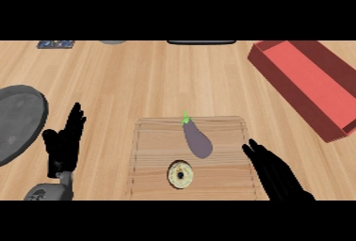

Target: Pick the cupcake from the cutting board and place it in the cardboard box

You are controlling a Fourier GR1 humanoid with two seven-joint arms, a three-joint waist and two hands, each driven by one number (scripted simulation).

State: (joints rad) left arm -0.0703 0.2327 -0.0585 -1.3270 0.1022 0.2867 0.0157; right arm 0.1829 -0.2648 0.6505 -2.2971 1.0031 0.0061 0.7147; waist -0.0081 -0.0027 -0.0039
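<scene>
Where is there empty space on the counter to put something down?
The widest bare wood lies in the middle, between the grey plate at the left and the red box at the right, above the cutting board. The board is crowded: an eggplant, a cupcake, and the right hand at its edge. The left hand fills the gap beside the plate.

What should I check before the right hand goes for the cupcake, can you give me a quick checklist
1. Cupcake on the cutting board: ok, near its front edge.
2. Right hand open: ok, fingers straight, beside the board's right edge.
3. Path to the cupcake unblocked: ok, the eggplant lies behind it, apart.
4. Cardboard box open to receive: ok, red inside showing, far right.
5. Left hand out of the way: ok, open, left of the board.
6. Cupcake upright: cannot tell, seen from straight above.
</scene>
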